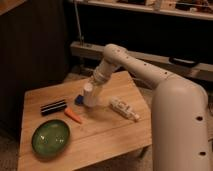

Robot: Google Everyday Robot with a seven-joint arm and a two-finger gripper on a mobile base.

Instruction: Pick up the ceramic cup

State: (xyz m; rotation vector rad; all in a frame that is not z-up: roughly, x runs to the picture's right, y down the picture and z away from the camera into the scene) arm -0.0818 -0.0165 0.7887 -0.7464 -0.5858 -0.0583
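The ceramic cup is small, plain white and upright, over the middle of the wooden table. My gripper comes down from the white arm at the upper right and is shut on the cup, holding it slightly above the tabletop. The cup hides most of the fingers. An orange carrot lies just in front and to the left of the cup.
A green bowl sits at the table's front left. A black striped block and a small blue object lie left of the cup. A long flat white oblong object lies to its right. Dark shelving stands behind.
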